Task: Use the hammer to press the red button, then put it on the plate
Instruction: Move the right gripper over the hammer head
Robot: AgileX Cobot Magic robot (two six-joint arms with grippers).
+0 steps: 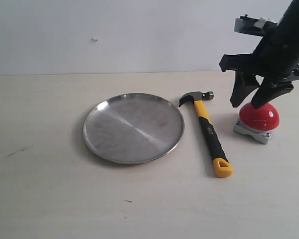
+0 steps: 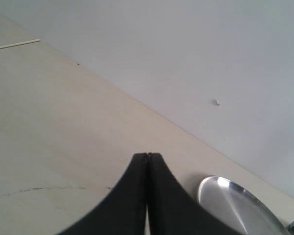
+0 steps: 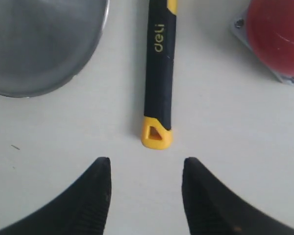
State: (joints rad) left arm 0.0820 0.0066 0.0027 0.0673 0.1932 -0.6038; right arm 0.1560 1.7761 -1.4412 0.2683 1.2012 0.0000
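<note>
Now the hammer (image 1: 209, 132) lies flat on the pale table (image 1: 50, 199), between the plate (image 1: 133, 128) and the red button (image 1: 259, 117). Its dark head points toward the wall and its yellow looped end toward the camera. The right gripper (image 1: 246, 103) holds nothing and its two black fingers stand well apart. In the exterior view they hang just over the button's dome, beside the hammer's head. In the right wrist view the looped end lies just ahead of the gap between the fingers. The left gripper (image 2: 147, 155) is fully closed and empty.
</note>
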